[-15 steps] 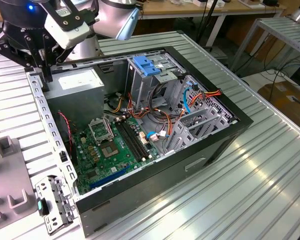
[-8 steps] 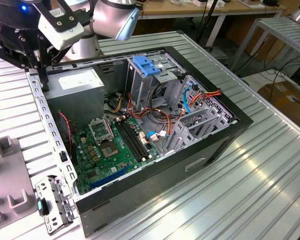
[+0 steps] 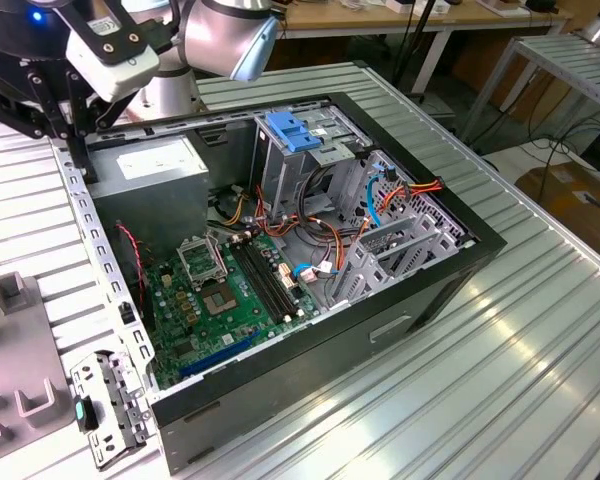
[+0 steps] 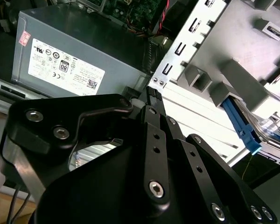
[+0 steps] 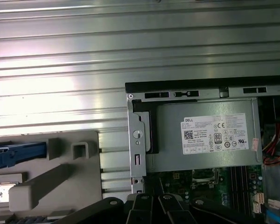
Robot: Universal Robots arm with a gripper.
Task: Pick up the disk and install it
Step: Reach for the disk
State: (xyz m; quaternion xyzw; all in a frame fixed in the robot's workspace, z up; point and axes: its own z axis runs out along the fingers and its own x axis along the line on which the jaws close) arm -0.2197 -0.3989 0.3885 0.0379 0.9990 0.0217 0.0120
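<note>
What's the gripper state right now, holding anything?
Gripper: closed on nothing.
The disk lies in the grey holder, apart from the gripper.

open computer case [image 3: 280, 392] on ribbed table [image 3: 500, 380]; grey, perhaps plastic, fixture [image 3: 25, 350] beside.

Silver arm [image 3: 218, 28], blue cap [image 3: 248, 58], black hand [image 4: 152, 100]

We record a ribbed aluminium table [image 3: 540, 390] under bright glare, a wooden-topped workbench [image 3: 380, 18] behind, a second ribbed bench [image 3: 570, 60], and loose cables [image 3: 552, 150] beside a cardboard box [image 3: 580, 200] on the floor [image 3: 505, 160].
</note>
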